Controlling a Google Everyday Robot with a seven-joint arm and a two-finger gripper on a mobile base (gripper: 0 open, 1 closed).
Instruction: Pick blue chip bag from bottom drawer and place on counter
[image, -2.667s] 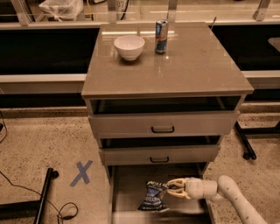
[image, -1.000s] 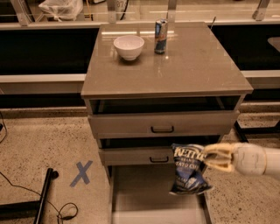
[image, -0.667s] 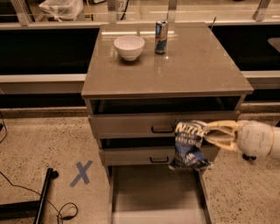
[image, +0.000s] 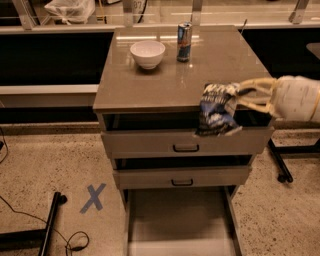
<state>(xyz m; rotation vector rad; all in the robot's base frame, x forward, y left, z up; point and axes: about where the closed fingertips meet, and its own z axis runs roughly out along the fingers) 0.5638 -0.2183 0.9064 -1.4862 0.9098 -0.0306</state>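
One bag (image: 216, 114) clamped in tool (image: 239, 96), counter (image: 150, 85) edge

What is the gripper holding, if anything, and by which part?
The gripper, at the front right of the counter, holds the blue chip bag by its upper right edge.

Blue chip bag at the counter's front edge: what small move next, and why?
Probably raise it slightly and carry it rearward over the counter. The gripper, at the front edge from the right, is shut on the blue chip bag, but most of the bag hangs below the edge; releasing here would likely drop it toward the open bottom drawer.
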